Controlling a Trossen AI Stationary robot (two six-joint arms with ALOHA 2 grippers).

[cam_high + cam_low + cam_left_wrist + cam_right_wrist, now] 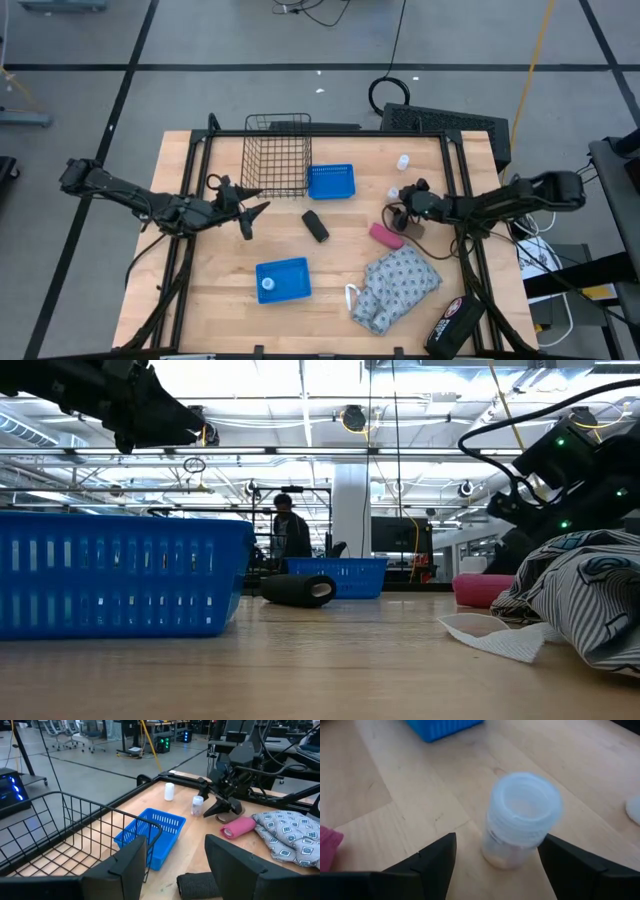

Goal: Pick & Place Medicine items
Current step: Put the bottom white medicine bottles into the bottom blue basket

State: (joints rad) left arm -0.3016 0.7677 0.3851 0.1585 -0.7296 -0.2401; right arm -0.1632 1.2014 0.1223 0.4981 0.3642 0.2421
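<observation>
the near blue tray (283, 279) holds one white bottle (267, 283); the far blue tray (331, 181) and wire basket (276, 155) show nothing inside. the right claw (496, 857) stands open around a bottle (521, 820) on the worktop (220, 270), with another bottle (403, 161) farther back. the left claw (247, 214) hangs part-open, holding nothing, left of the black block (316, 225).

Dark jointed arms, apparently black-cabled, green lights.

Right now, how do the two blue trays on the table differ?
The far blue tray sits beside the wire basket and looks empty; the near blue tray stands alone toward the front edge and holds one white bottle in its corner. The far tray lies closer to the right gripper, whose open fingers flank another bottle. Both trays are slotted blue plastic rectangles of similar size.
</observation>
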